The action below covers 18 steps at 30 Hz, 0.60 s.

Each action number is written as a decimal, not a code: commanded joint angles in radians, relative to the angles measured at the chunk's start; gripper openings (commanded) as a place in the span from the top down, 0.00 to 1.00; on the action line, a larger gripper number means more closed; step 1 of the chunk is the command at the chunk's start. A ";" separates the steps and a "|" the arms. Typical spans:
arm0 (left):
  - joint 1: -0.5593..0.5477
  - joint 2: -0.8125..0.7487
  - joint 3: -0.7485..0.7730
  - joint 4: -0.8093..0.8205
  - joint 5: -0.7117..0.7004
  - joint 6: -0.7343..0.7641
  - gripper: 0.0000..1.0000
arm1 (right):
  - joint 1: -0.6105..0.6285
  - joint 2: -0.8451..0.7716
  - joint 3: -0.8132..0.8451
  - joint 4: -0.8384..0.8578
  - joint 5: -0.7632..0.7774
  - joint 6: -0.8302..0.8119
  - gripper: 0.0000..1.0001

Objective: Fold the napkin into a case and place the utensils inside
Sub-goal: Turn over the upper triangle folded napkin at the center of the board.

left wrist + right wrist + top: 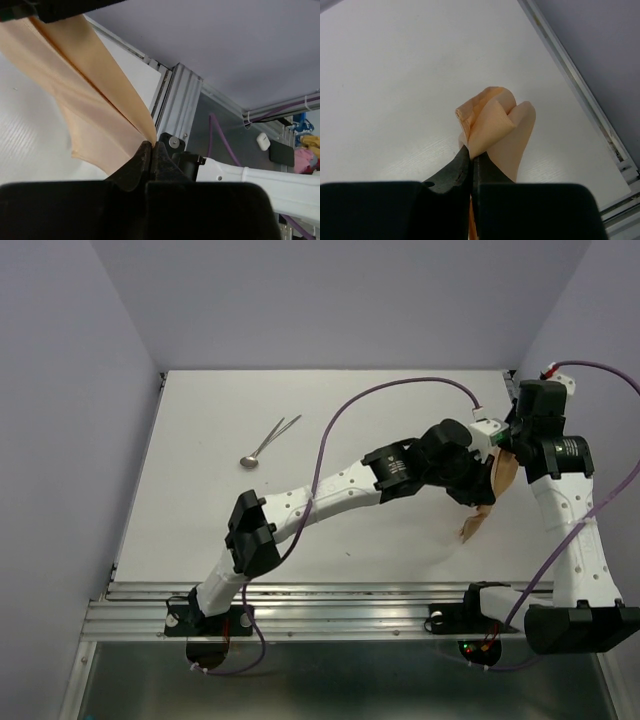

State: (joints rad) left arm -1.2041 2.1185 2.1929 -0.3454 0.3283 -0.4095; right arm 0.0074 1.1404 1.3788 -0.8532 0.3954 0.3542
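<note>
both arms crowd over the napkin point(505, 476), which hangs off the tabletop point(380, 410) at its right side, caught between the two sets of fingers. the left fingers point(145, 156) are pressed tight together with a thin edge of the napkin point(85, 100) pinched at their tips, and from there the cloth runs away in a long taut double layer towards a dark shape at the top of that wrist view. the right fingers point(465, 161) are clamped just as tight on another part of the napkin point(497, 125), where the peach cloth bulges above the tips in two or three soft rounded loops. from above, most of the napkin is hidden under the two wrists; only a strip beside the right wrist and a loose corner dangling towards the arm bases show. the left arm stretches right across from its base to reach the napkin, while the right arm rises almost straight up beside it. it is loose cloth, not folded into any pouch. the utensils point(272, 440) lie well to the left of the napkin, flat on the tabletop, two thin silver pieces side by side at a slant, the spoon point(250, 461) with its bowl at the nearer end.
</note>
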 commanded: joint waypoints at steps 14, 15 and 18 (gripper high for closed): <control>0.176 -0.334 -0.837 0.661 0.276 -0.230 1.00 | 0.147 0.441 0.186 0.213 -0.145 -0.054 0.99; 0.199 -0.359 -0.858 0.668 0.270 -0.229 1.00 | 0.192 0.468 0.204 0.215 -0.135 -0.051 0.99; 0.238 -0.405 -0.944 0.681 0.259 -0.222 1.00 | 0.238 0.560 0.250 0.224 -0.139 -0.026 0.99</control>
State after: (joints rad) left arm -0.9745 1.8568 1.3151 0.2806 0.4538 -0.6117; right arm 0.1944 1.6398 1.5089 -0.8467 0.2070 0.3069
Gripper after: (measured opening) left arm 0.037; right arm 0.038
